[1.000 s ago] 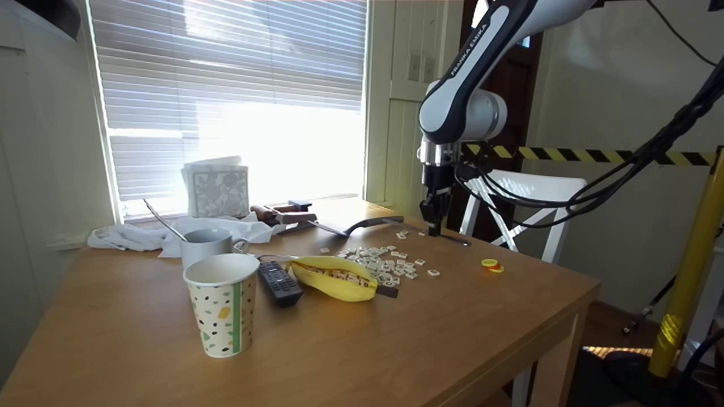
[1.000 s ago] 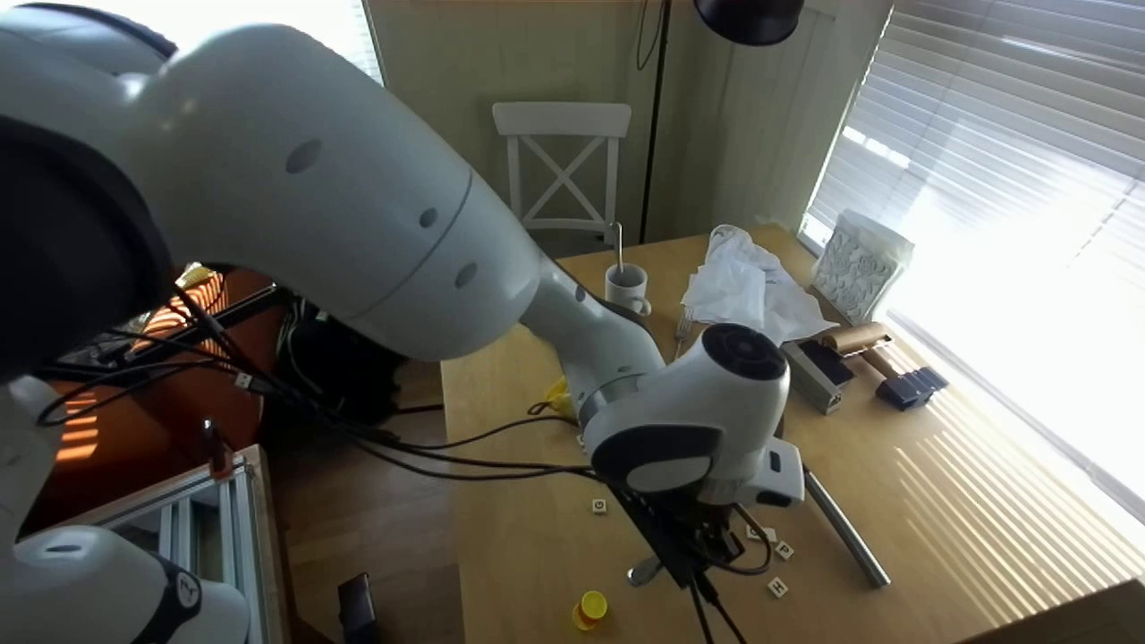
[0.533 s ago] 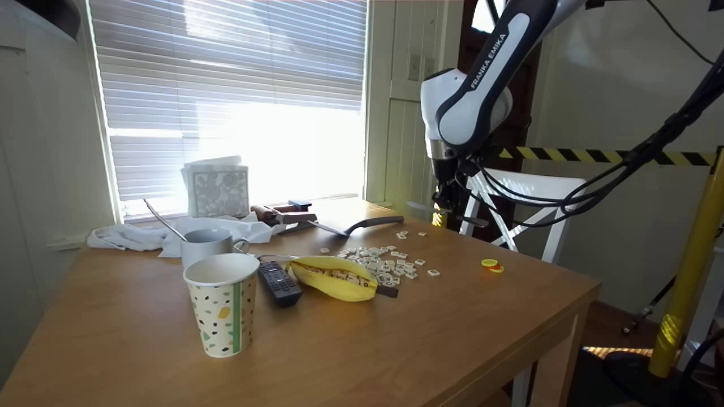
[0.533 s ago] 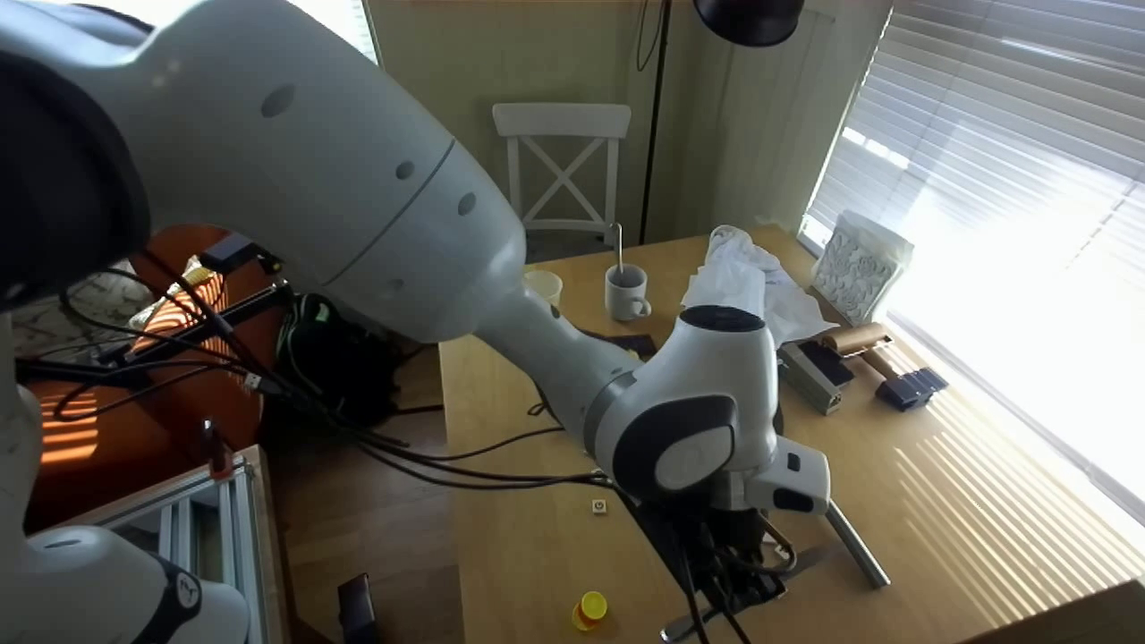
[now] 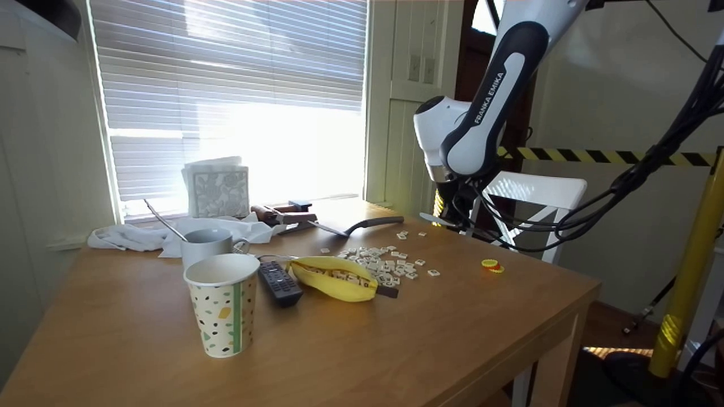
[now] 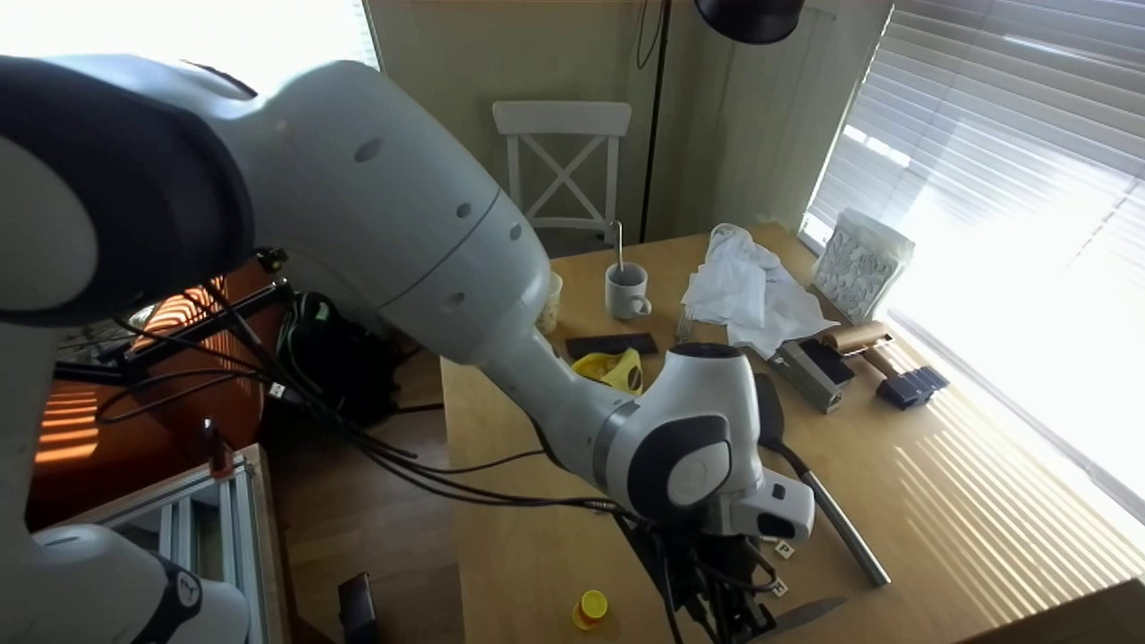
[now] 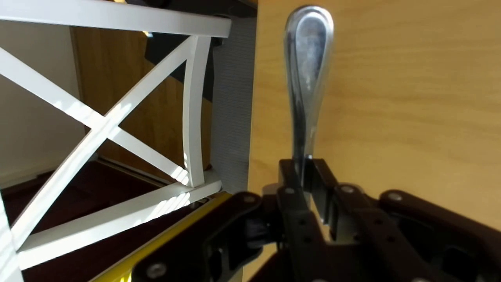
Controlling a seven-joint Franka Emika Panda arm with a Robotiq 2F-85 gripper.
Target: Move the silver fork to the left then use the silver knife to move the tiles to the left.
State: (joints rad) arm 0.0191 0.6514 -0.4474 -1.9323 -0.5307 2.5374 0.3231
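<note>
Table beneath, the claw partly hides the silver knife.

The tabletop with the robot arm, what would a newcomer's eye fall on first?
Probably the big white arm, which slants across an exterior view from the upper left. Then the silver knife, gripped by the end effector in the wrist view. The yellow banana, beside the scattered tiles, stands out in an exterior view.

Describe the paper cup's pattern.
Paper cup: multicoloured flecks on cream, plus a green vertical stripe; best in an exterior view.
</note>
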